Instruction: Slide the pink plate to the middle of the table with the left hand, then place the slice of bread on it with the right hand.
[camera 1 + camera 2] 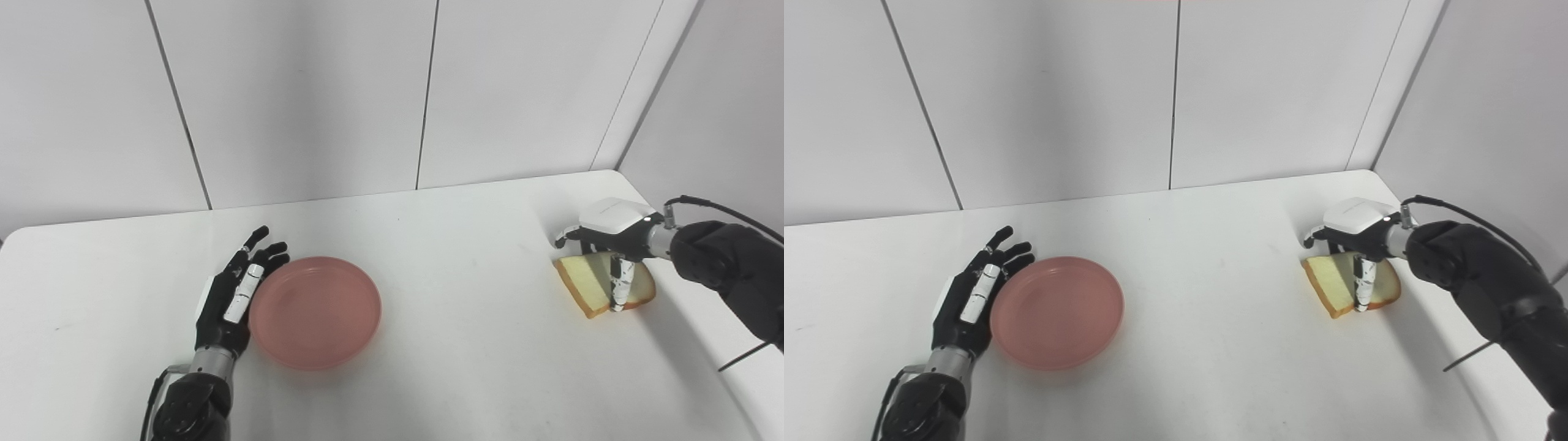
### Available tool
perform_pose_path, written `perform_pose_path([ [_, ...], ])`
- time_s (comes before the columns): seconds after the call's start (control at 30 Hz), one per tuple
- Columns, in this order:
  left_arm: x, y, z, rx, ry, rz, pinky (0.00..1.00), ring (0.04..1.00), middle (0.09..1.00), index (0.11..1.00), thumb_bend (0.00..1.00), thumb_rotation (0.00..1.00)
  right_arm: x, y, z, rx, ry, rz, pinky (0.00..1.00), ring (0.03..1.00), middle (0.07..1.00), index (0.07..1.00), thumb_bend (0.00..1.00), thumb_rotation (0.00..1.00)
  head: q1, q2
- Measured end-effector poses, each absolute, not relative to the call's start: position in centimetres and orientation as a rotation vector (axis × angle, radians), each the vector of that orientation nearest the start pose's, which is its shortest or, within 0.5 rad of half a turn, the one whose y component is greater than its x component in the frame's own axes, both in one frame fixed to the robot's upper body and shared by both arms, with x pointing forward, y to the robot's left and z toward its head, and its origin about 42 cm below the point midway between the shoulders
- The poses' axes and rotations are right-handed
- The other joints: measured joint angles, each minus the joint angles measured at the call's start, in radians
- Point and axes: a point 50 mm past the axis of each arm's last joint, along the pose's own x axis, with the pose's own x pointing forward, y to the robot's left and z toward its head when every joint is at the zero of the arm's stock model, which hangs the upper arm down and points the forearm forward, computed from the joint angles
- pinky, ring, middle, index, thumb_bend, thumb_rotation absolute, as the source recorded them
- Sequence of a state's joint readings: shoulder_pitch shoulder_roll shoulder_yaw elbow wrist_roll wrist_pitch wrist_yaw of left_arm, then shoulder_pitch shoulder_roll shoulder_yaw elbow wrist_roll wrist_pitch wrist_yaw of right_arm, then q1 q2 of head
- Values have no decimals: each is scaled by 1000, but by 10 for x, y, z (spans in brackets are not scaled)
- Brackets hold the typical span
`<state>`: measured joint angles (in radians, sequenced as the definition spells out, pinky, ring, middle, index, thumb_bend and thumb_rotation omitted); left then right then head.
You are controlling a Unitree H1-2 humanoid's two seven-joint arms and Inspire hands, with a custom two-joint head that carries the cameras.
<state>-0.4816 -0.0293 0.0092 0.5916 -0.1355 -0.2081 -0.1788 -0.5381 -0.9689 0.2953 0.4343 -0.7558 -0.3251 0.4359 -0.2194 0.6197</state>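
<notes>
Left hand [233, 297]: lay on its side, fingers spread, its edge touching the pink plate's left rim.
Pink plate [315, 311]: sat left of the table's [465, 343] middle, holding nothing.
Right hand [612, 236]: fingers curled down over the bread; whether it gripped was unclear.
Slice of bread [585, 278]: near the table's right edge, partly hidden under that hand.

plate [315, 312] – pink | bread [588, 283] – pale (tan crust) | table [465, 343] – white
</notes>
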Motion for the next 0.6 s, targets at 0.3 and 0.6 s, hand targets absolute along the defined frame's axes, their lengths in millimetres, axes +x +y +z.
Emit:
perform_pose_path([
  [0.3,425,146,113,-135,-82,-283,780,751,760,850,810,680,409,-451,291,-1756,73,601,311,362,476,701,572,0,8,-2],
  [0.6,426,143,113,-141,-82,-283,779,747,758,857,791,679,422,-413,351,-1806,-135,613,314,369,479,652,573,0,21,-6],
])
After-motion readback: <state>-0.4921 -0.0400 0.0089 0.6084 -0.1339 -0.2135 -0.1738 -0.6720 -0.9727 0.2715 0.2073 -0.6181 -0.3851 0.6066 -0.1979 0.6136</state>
